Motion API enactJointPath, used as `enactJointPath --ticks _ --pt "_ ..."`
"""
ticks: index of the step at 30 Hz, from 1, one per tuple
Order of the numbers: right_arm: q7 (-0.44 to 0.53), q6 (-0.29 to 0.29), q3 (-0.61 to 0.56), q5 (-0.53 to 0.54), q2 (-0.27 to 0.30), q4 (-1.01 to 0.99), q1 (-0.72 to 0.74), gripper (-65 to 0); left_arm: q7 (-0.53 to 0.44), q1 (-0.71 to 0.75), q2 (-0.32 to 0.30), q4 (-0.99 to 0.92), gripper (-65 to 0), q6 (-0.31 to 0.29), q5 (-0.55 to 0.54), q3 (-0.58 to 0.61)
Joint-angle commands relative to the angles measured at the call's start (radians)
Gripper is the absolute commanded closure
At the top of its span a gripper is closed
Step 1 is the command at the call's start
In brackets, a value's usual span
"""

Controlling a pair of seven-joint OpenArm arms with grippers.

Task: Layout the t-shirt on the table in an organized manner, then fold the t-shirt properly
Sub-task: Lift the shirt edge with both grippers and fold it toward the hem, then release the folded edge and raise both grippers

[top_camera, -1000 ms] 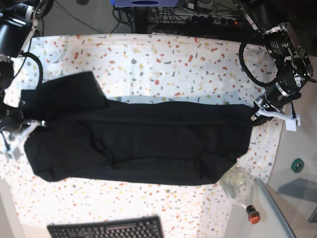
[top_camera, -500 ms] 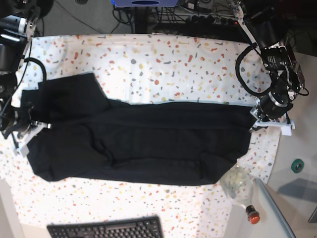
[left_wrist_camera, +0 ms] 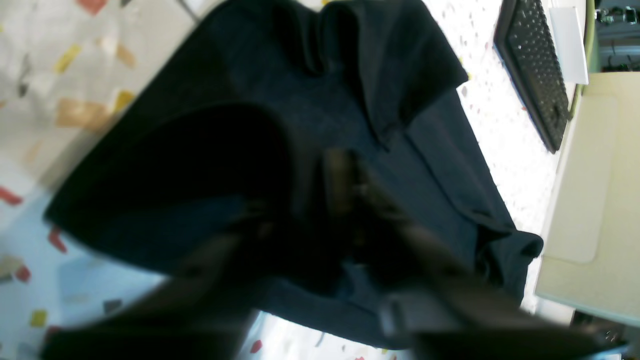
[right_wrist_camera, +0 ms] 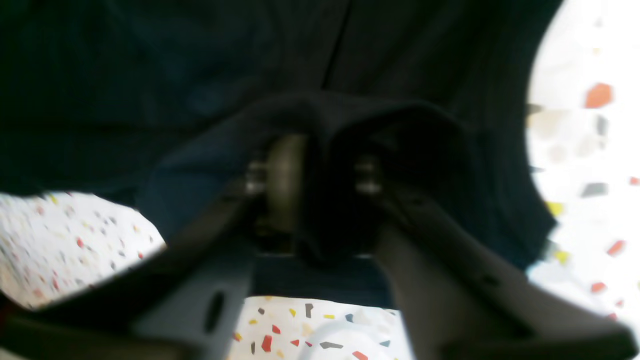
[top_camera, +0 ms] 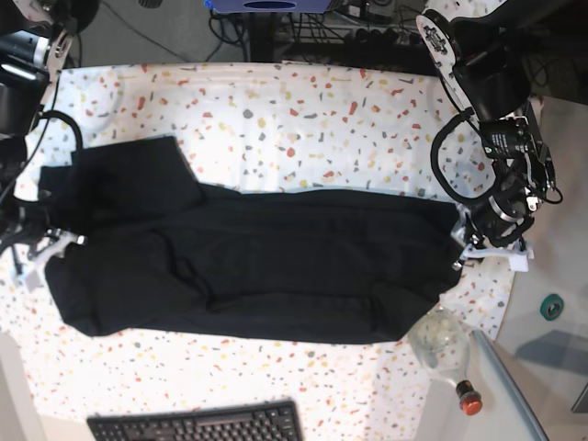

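Black t-shirt [top_camera: 248, 266] lies flat along the speckled worktop [top_camera: 303, 119], its long axis running between my two arms. My right gripper [right_wrist_camera: 320, 185] has a fold of the collar end between its jaws; whether my left gripper [top_camera: 473, 241], at the hem end, grips anything I cannot tell.

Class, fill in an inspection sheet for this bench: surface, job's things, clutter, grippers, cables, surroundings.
Surface: table, white cloth with coloured flecks.
Job's things: black t-shirt lying lengthwise, one sleeve spread at the base view's upper left.
Clutter: keyboard at the near edge; glass bottle with a red cap beside the shirt.
Grippers: left gripper and right gripper at opposite shirt ends; cloth between the right fingers; grip state unclear.
Cables: black loops on both arms; a tangle behind the table.
Surroundings: grey floor beyond the table; a green tape roll at the right edge.
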Motion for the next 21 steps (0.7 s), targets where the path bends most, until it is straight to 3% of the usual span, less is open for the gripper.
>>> enactJointPath --ticks 1,4,5,7,10,11,14,17,21 --pt "0.013 0.008 0.033 0.01 0.02 0.021 0.017 -27.9 -0.014 -0.025 -0.017 0.013 -29.1 -0.009 -0.016 -0.002" --pt "0.013 0.011 0.099 0.012 0.02 0.023 0.012 -32.6 -0.015 -0.037 -0.017 0.013 -53.8 -0.013 -0.02 -0.009" --pt "0.013 0.013 0.12 0.012 0.02 0.024 0.001 -32.6 -0.015 -0.042 -0.017 0.019 -59.4 -0.015 -0.02 -0.011" --pt "0.013 0.051 0.162 0.012 0.02 0.062 -0.017 -32.6 -0.015 -0.04 -0.019 0.022 -64.2 -0.016 -0.025 -0.014" --pt "0.004 0.16 0.224 0.012 -0.006 0.164 -0.078 -32.6 -0.014 0.01 -0.033 0.052 -62.2 -0.032 -0.113 -0.089" --pt "0.004 0.171 0.255 0.012 -0.014 0.201 -0.104 -32.6 -0.014 0.044 -0.036 0.062 -61.1 -0.053 -0.151 -0.11" --pt "0.007 0.172 0.381 0.012 -0.059 0.305 -0.186 -32.6 -0.014 0.176 -0.085 0.108 -56.1 -0.118 -0.223 -0.132" --pt "0.004 0.172 0.499 0.012 -0.097 0.336 -0.224 -32.6 -0.02 0.294 -0.092 0.133 -48.7 -0.194 -0.226 -0.137" --pt "0.012 0.172 0.574 0.012 -0.131 0.331 -0.232 -32.9 -0.193 0.389 -0.088 0.116 -39.3 -0.262 -0.217 -0.121"
